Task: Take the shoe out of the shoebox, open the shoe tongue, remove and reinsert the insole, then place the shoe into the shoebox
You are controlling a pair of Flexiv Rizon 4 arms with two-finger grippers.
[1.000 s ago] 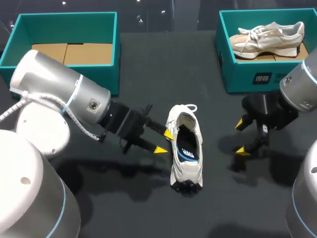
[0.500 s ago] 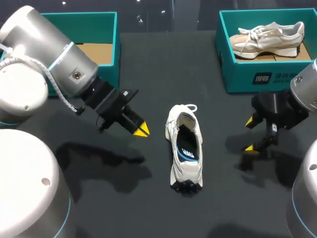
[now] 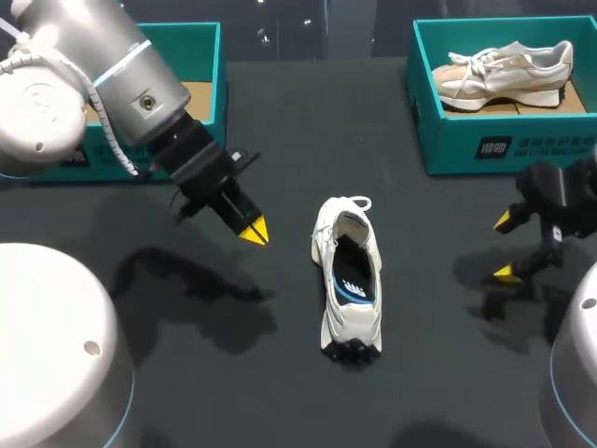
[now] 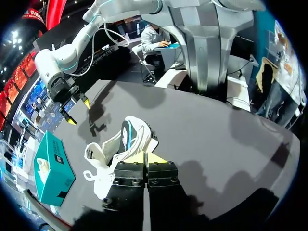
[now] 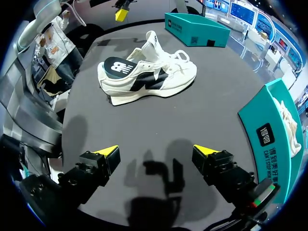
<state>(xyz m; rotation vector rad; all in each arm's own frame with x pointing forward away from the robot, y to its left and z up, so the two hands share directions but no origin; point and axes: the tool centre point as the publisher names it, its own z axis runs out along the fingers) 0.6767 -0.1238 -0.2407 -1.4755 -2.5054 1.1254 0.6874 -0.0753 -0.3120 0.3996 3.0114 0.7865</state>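
Shoe (image 3: 347,280), white with a dark insole showing, on its sole at the centre of the frame on the black table (image 3: 308,121), outside both boxes. Left gripper (image 3: 252,231) near the shoe's left and clear of it, yellow tips pressed together on nothing; right gripper (image 3: 506,247) at the right edge, fingers spread wide and empty, well apart from the shoe. Teal shoebox (image 3: 504,140) at upper right with a beige shoe (image 3: 504,70) inside; other box (image 3: 220,84) at upper left.

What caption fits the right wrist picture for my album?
Open right gripper faces a white shoe on the dark table, a teal shoebox beside the gripper.
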